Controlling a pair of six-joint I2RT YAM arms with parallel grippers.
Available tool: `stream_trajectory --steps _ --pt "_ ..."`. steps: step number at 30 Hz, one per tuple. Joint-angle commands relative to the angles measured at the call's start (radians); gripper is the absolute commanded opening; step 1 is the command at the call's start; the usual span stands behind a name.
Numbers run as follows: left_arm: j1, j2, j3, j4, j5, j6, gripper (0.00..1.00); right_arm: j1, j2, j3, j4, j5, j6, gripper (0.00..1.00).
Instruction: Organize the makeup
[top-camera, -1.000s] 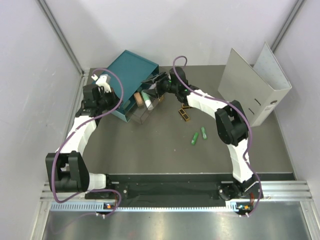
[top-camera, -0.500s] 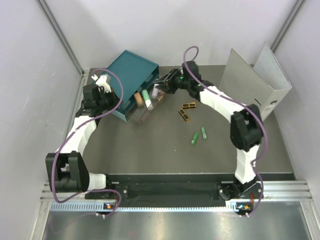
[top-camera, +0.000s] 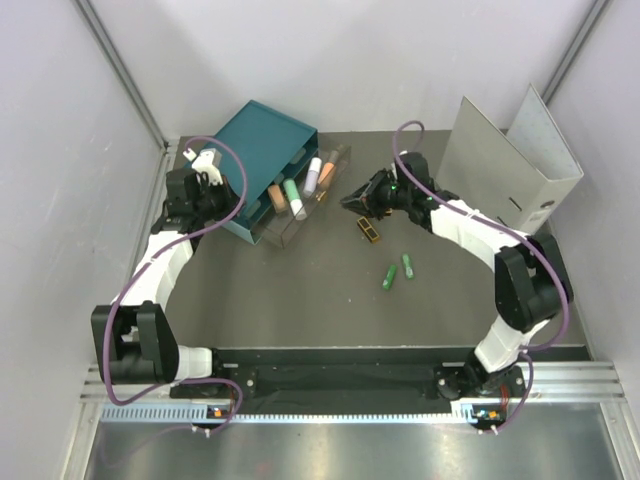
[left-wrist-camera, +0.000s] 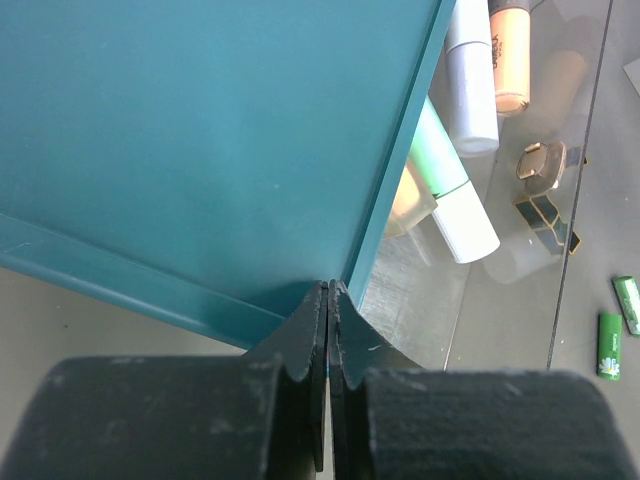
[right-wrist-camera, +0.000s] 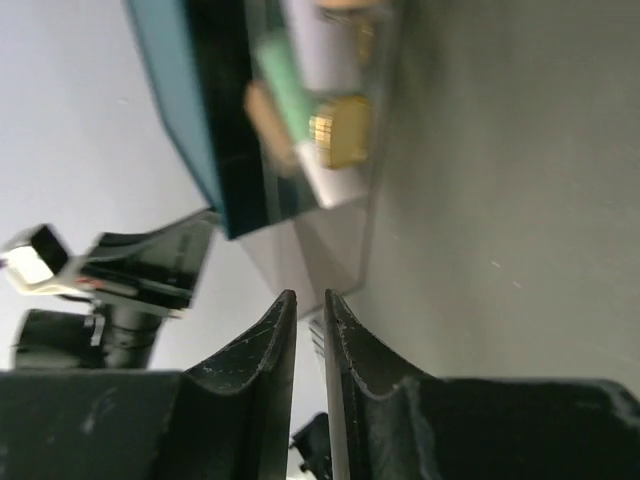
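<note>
Makeup tubes lie in the clear pulled-out drawers: a white tube (top-camera: 313, 173) (left-wrist-camera: 470, 80), a peach tube (top-camera: 327, 178) (left-wrist-camera: 510, 50) and a pale green tube (top-camera: 292, 195) (left-wrist-camera: 440, 150). Two black-and-gold cases lie on the table. Two bright green tubes (top-camera: 389, 277) (top-camera: 408, 266) lie nearer the arms. My right gripper (top-camera: 352, 200) (right-wrist-camera: 310, 298) hovers just right of the drawers, shut, with nothing between its fingers. My left gripper (top-camera: 205, 162) (left-wrist-camera: 328, 292) is shut and empty, its tips against the teal drawer box's (top-camera: 262, 145) (left-wrist-camera: 200, 130) corner.
A large grey binder (top-camera: 505, 170) stands open at the back right. Grey walls close in the table on the left, right and back. In the right wrist view the teal box (right-wrist-camera: 180, 90) and the left arm (right-wrist-camera: 110, 270) lie ahead.
My right gripper has drawn back from the drawers toward the right and shut. The white and peach tubes now show in the drawer. The left arm has not moved.
</note>
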Motion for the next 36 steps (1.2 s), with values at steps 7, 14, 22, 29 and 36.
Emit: stream_trajectory --steps 7,14,22,29,36 --pt "-0.014 0.047 -0.056 -0.288 0.022 0.026 0.00 0.002 0.063 0.006 0.036 -0.038 -0.051 0.17" --pt "-0.014 0.039 -0.052 -0.294 0.014 0.029 0.00 0.025 0.179 0.066 0.060 -0.040 -0.056 0.16" --pt "-0.012 0.041 -0.047 -0.301 0.014 0.028 0.00 0.054 0.290 0.199 0.048 -0.044 -0.046 0.16" --pt "-0.014 0.041 -0.046 -0.302 0.013 0.021 0.00 0.071 0.387 0.328 0.010 -0.050 -0.042 0.16" --pt "-0.014 0.036 -0.046 -0.307 0.013 0.024 0.00 0.082 0.468 0.454 -0.010 -0.055 -0.025 0.16"
